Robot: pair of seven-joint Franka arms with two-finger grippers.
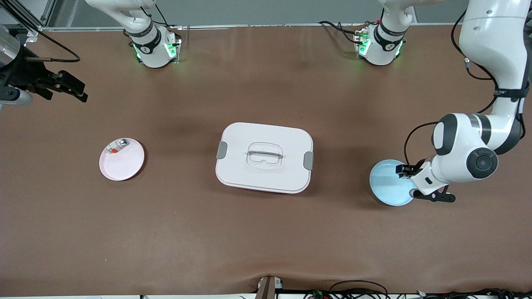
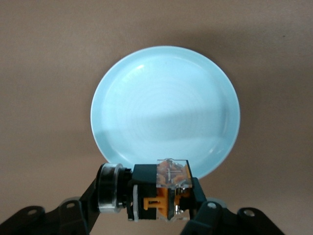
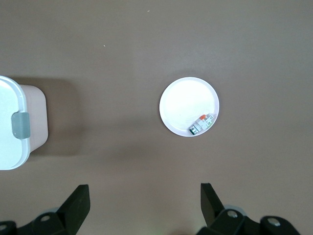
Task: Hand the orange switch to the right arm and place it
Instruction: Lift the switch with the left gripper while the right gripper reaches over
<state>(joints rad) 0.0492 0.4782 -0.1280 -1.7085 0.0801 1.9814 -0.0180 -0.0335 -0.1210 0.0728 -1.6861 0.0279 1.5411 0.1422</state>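
Left gripper (image 2: 159, 215) is clamped on the orange switch (image 2: 164, 188): in our left wrist view the fingers (image 2: 80, 213) pinch it from both sides, black cylindrical end sticking out to one side, orange face and clear top visible. We see it held in the air over the edge of the light blue plate (image 2: 166, 107), switch hanging over the rim at the plate's 6 o'clock in that view. In the front view the left gripper (image 1: 409, 176) sits over the blue plate (image 1: 388, 182) at its 3 o'clock, toward the left arm's end of the table; we can't make out the switch itself from there. Moving outward: white lidded box (image 1: 264, 157) mid-table, grey latches on both short sides, clear handle on top, well apart from the blue plate. Past it, toward the right arm's end, a pale pink plate (image 1: 121, 159) carries a small silvery part with a red-orange bit (image 1: 117, 146) near the rim at about 11 o'clock. Right gripper (image 1: 70, 88) waits with jaws spread wide, nothing between them, up at 10 o'clock from the pink plate over bare table. Our right wrist view confirms: fingers (image 3: 78, 203) apart, pink plate (image 3: 183, 100) and box corner (image 3: 22, 129) below.
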